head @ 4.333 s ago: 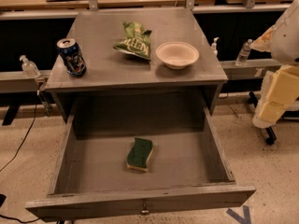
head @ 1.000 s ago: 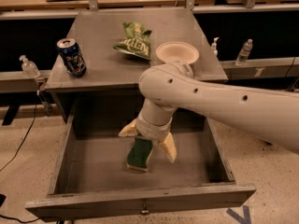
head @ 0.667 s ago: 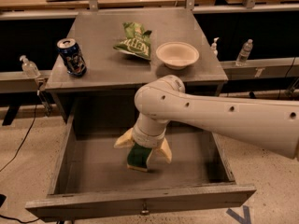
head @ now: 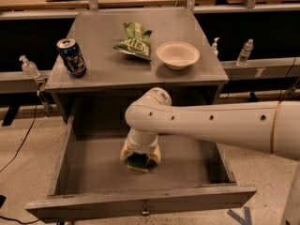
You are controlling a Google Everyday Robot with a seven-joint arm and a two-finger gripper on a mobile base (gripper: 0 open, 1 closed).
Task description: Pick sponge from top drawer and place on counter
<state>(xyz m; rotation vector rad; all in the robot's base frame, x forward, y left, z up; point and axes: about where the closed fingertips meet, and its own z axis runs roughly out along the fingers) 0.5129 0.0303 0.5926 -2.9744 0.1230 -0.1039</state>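
The cream gripper (head: 139,156), down in the grey top drawer (head: 140,201), is closing around the sponge (head: 137,163), which is dark green over pale yellow. On the grey counter (head: 103,67) are a dark blue can (head: 71,56) with white markings, a green chip bag (head: 135,41) and a beige bowl (head: 177,55).

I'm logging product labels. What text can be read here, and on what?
Nothing reads clearly.
Chip bag: print blurred.
Can: print blurred.
Water bottle: label too small.
Pincer, closing around the sponge in the top drawer: no text.
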